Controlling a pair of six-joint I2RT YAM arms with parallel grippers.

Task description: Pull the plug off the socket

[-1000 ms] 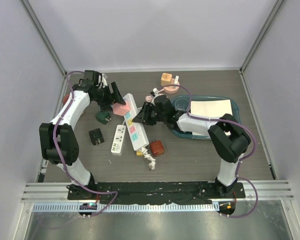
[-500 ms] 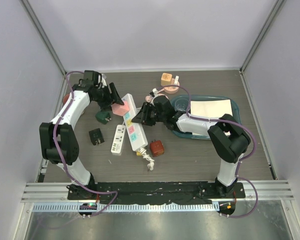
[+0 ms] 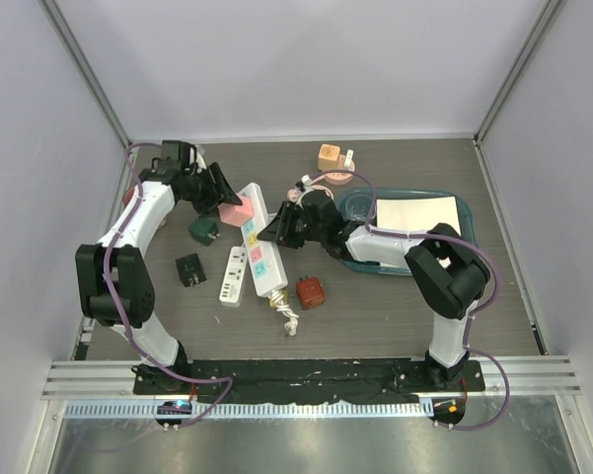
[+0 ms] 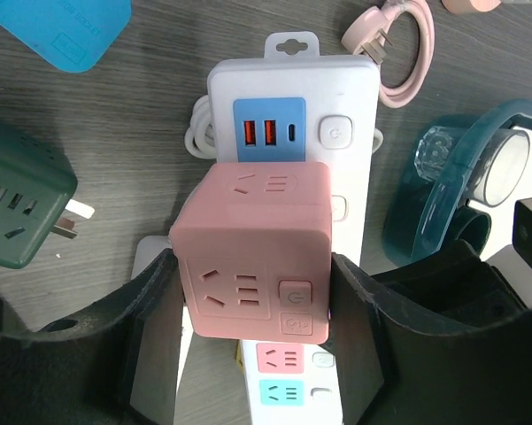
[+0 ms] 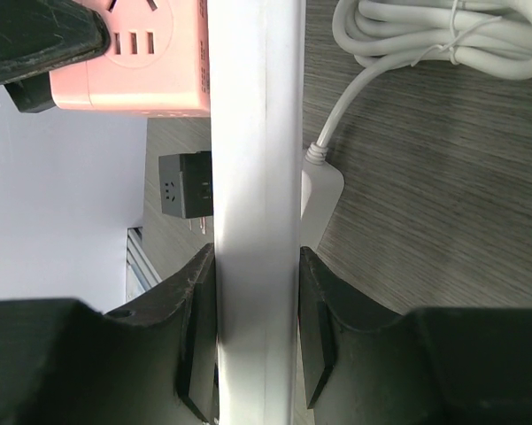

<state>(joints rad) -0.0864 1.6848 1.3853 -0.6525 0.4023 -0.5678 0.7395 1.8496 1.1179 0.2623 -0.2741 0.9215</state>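
A pink cube plug sits against the face of a long white power strip at mid-table. My left gripper is shut on the cube; in the left wrist view the dark fingers press both sides of the cube above the strip. My right gripper is shut on the strip's edges; in the right wrist view the strip runs between the pads, with the cube flush on its left face. The cube's prongs are hidden.
A smaller white strip, a black adapter, a dark green adapter and a red-brown adapter lie around the strip. A teal tray holding a white card is behind my right arm. Orange items lie at the back.
My left gripper and the pink cube have shifted slightly left. The strip's near end has swung slightly left with my right gripper.
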